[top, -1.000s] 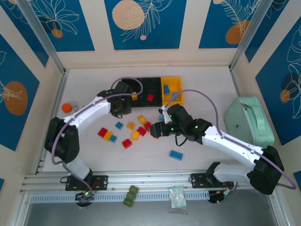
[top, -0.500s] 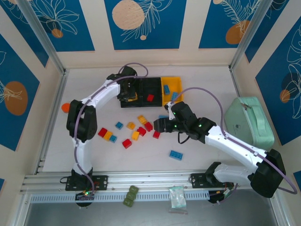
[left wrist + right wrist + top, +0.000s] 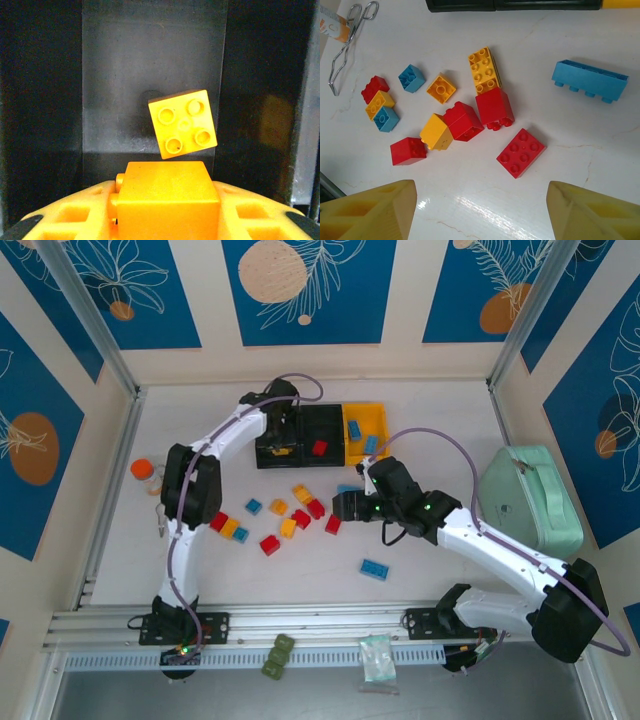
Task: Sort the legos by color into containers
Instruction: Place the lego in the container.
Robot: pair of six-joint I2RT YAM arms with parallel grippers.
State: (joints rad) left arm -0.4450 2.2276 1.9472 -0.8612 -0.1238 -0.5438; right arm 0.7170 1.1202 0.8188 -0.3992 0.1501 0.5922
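Observation:
My left gripper (image 3: 283,440) hangs over the left black container (image 3: 272,432), shut on a yellow lego (image 3: 167,200) held between its yellow fingers (image 3: 75,220). Another yellow lego (image 3: 183,123) lies studs-up on that bin's floor. The middle black container (image 3: 322,425) holds a red lego (image 3: 319,448). Blue legos (image 3: 354,428) lie in the yellow container (image 3: 378,418). My right gripper (image 3: 340,507) (image 3: 480,210) is open above bare table, just short of a flat red lego (image 3: 521,152). Beyond it lie several loose red, yellow and blue legos (image 3: 464,121).
A long blue lego (image 3: 590,80) lies to the right, another (image 3: 375,568) near the front. An orange-capped bottle (image 3: 143,470) and metal tongs (image 3: 350,25) are at the left, a mint-green case (image 3: 530,495) at the right, and olive blocks (image 3: 277,655) on the front rail.
My left arm has carried the yellow lego from the front edge of the left black container back over it. My right gripper has drifted slightly right and stays open.

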